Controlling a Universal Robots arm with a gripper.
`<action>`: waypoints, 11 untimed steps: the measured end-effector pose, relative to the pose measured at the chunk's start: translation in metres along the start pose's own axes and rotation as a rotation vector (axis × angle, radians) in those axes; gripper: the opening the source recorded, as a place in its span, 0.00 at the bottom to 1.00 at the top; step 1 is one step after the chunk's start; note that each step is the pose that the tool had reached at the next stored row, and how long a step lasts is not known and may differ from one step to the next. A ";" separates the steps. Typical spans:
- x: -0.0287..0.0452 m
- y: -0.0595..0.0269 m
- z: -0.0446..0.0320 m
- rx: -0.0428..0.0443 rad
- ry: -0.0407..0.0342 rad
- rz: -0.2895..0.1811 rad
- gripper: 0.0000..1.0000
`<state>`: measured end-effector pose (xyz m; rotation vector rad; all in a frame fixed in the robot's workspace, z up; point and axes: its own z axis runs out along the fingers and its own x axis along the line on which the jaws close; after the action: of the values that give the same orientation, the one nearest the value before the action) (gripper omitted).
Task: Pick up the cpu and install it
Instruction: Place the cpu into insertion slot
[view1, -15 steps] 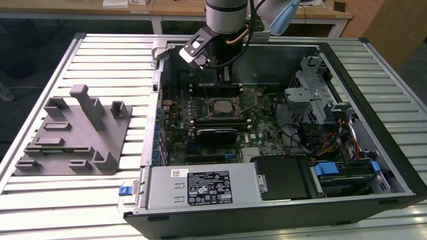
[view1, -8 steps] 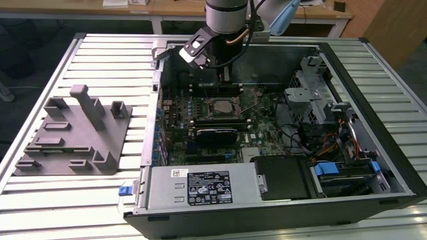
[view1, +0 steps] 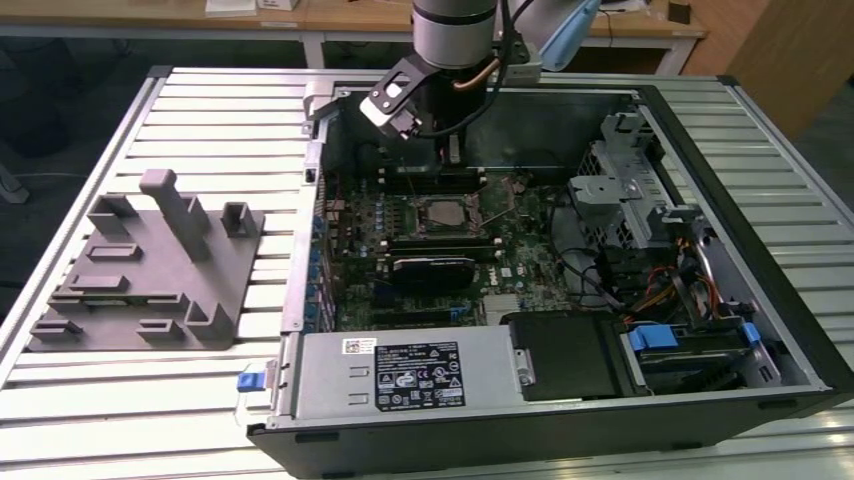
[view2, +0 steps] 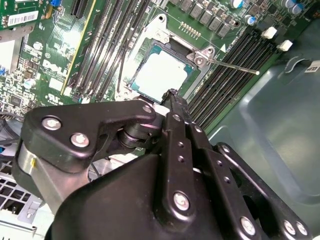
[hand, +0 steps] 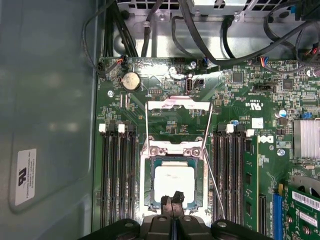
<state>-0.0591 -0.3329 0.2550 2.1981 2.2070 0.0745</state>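
**The cpu is seated in the open socket, with the claw closed at its edge.**

In both wrist views the cpu (hand: 173, 181) (view2: 162, 72) is seen lying flat in the socket (hand: 150, 187) on the green circuit board (hand: 240, 100), between two banks of black memory slots (hand: 117, 175). The metal hold-down plate (hand: 175, 104) is folded back from the socket. The claw (hand: 173, 198) (view2: 171, 95) is held with its fingertips pressed together and nothing between them, over the near rim of the cpu; whether contact is made cannot be told. In the exterior view the arm (view1: 454, 30) is lowered into the open computer case (view1: 747, 250) on the slatted table (view1: 200, 120). A grey block fixture (view1: 147, 270) is set apart on the exterior view's left.
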 end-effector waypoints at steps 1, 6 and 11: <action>0.0000 0.0010 0.0005 0.0001 -0.0002 0.000 0.11; 0.0000 0.0041 0.0017 0.0000 0.0000 0.000 0.11; -0.0006 0.0049 0.0031 0.0000 -0.0002 0.000 0.11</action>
<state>-0.0541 -0.3334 0.2521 2.1983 2.2066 0.0742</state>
